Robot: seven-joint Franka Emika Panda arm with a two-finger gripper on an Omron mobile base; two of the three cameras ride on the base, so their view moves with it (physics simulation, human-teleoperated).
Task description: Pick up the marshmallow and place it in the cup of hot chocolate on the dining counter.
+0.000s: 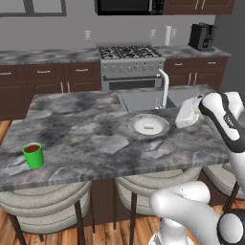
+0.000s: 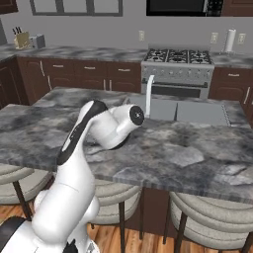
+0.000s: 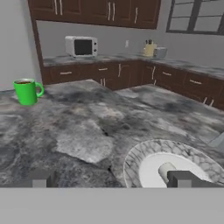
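The gripper (image 3: 109,179), fingers spread and empty, hangs low beside the plate (image 1: 161,120), apparently lining up on the marshmallow (image 1: 149,126) lying there. The cup (image 1: 33,155) stands well apart, near the front left corner of the counter (image 1: 86,124).

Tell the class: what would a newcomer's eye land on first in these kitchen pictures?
Probably the bright green cup of hot chocolate, alone near the left front edge of the marbled dining counter. Next, the pale plate beside the sink, holding the small white marshmallow, with the robot's gripper low over the plate's rim.
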